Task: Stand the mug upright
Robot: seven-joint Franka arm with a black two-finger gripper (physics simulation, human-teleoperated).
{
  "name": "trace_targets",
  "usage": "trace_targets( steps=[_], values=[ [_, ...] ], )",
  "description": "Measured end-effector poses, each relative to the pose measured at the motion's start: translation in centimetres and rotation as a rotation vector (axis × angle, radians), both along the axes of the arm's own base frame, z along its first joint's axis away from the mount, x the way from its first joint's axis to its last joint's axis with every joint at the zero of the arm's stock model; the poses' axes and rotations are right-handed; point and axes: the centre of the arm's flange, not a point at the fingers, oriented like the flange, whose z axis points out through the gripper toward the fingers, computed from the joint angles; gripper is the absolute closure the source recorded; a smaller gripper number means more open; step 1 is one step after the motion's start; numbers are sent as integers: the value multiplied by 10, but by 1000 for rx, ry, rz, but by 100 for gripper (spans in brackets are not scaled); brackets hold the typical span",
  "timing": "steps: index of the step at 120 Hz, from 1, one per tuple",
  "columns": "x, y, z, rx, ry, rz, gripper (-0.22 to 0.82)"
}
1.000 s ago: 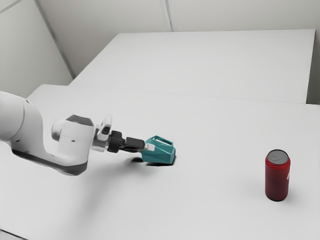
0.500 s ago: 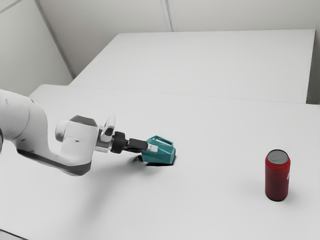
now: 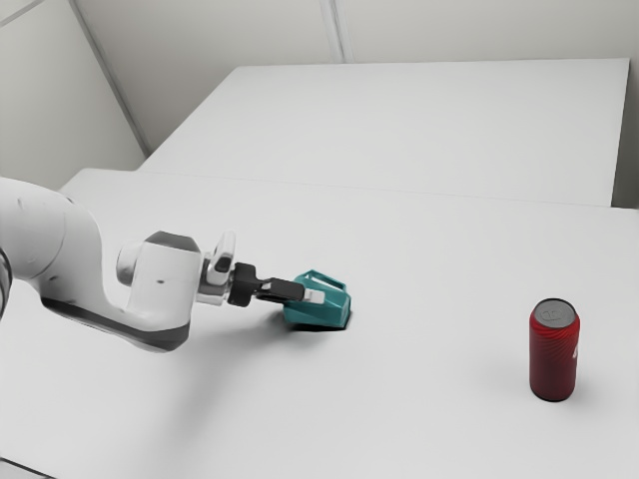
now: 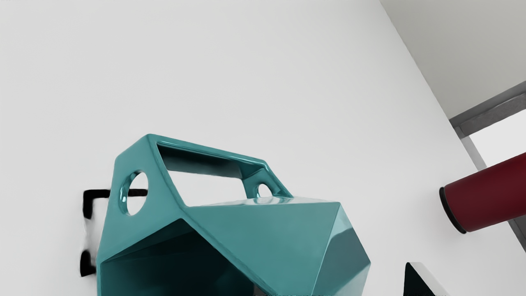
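Note:
The gripper (image 3: 314,296) is at the teal faceted mug (image 3: 324,312), one fingertip overlapping its near side in the exterior view. The mug lies on its side on the table, its handle up and its base toward the exterior view's right. In the wrist view the mug (image 4: 263,234) shows its dark open mouth and its handle. The gripper (image 4: 340,287) stands open there: one fingertip (image 4: 419,281) is outside the mug, beyond its wall, and a sliver of what may be the other shows at the mouth. Contact with the mug cannot be told.
A red can (image 3: 554,351) stands upright on the white table (image 3: 429,399), toward the exterior view's right and apart from the mug. A second white surface (image 3: 419,125) lies behind the table. Black marks (image 4: 87,203) show beside the mug in the wrist view.
My hand has moved a little toward the exterior view's right, so the fingers overlap more of the mug. Mug and can have stayed where they were.

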Motion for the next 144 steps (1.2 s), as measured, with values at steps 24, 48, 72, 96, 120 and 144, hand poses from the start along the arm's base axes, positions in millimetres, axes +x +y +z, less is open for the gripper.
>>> trace_targets(
  steps=[24,48,72,96,120,144],
  values=[
    [1,0,3,4,-15,-2,56],
    [5,-3,10,8,-38,-9,70],
    [8,-7,29,8,-80,-18,76],
    [9,-7,59,15,-139,-25,78],
    [38,-5,109,190,-212,-169,79],
    [44,5,139,396,-174,-290,79]
  ],
)
